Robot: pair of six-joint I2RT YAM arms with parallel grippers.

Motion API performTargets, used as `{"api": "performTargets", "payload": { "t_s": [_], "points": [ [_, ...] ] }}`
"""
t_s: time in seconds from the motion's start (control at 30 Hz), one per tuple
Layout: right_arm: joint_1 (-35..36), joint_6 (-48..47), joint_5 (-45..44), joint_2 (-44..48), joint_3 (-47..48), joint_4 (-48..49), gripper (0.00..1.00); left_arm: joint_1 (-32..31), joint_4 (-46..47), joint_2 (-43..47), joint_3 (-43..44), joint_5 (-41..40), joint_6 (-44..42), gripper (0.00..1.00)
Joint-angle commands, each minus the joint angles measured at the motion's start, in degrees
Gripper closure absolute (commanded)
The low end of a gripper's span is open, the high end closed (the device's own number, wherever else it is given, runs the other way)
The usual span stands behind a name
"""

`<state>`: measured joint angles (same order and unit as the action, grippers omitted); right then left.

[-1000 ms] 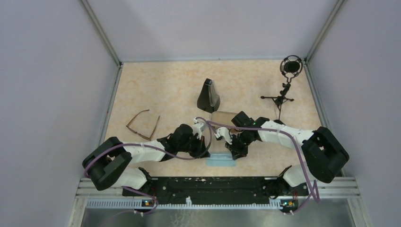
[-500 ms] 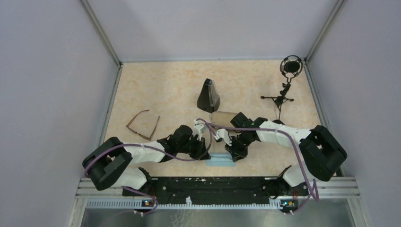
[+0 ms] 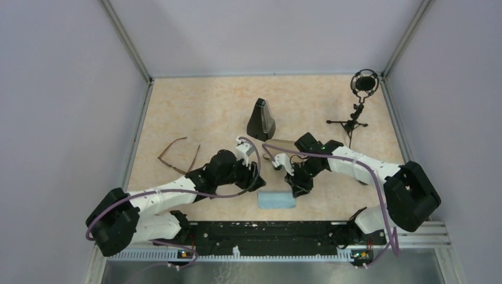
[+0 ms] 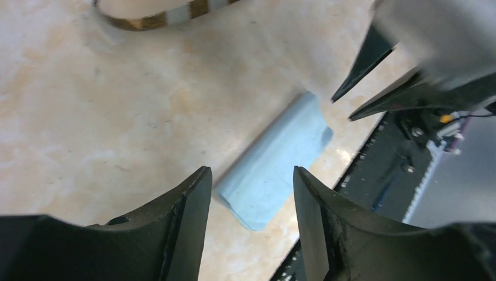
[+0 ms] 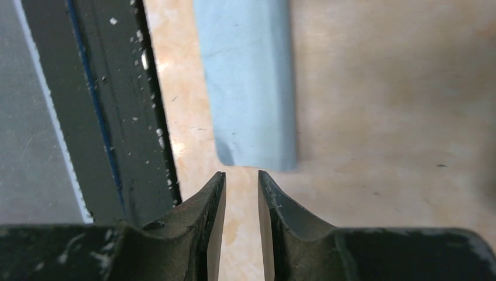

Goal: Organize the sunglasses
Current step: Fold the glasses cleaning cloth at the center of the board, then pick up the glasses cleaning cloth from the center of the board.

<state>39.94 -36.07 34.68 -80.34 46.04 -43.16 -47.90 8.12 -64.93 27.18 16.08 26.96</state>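
On the beige table (image 3: 195,112), a light-blue soft pouch (image 3: 277,200) lies flat near the front edge, with the black triangular case (image 3: 260,120) standing well behind it and a plaid cylindrical case (image 4: 146,22) between the two. The left gripper (image 4: 248,199) hangs near the pouch's left end, jaws apart and empty, while the right gripper (image 5: 241,193) hangs by its right end, jaws parted by a narrow gap, holding nothing. The brown-framed sunglasses (image 3: 179,155) lie unfolded well left of the pouch, farther back.
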Motion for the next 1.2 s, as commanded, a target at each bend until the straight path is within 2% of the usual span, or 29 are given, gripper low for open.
{"api": "performTargets", "payload": {
  "t_s": [0.0, 0.3, 0.77, 1.0, 1.17],
  "points": [
    [-4.0, -1.3, 0.9, -2.5, 4.2, 2.4, 0.72, 0.9, -1.7, -4.1, 2.1, -5.8, -2.4, 0.39],
    [-4.4, -2.1, 0.3, -9.6, 5.5, 4.7, 0.63, 1.7, 2.8, -11.6, 1.6, -1.8, -5.0, 0.37],
    [-5.5, -2.4, 0.6, -12.9, 5.7, 5.2, 0.64, 3.0, 5.3, -17.3, 2.0, 4.1, -6.6, 0.58],
    [-6.0, -3.5, 2.0, -14.2, 5.8, 4.2, 0.73, 3.2, 5.7, -18.4, 1.9, 6.5, -6.9, 0.65],
    [-6.1, -3.8, 2.5, -14.4, 5.6, 4.0, 0.8, 3.2, 5.7, -17.8, 1.6, 8.0, -6.6, 0.64]
  ]
}}
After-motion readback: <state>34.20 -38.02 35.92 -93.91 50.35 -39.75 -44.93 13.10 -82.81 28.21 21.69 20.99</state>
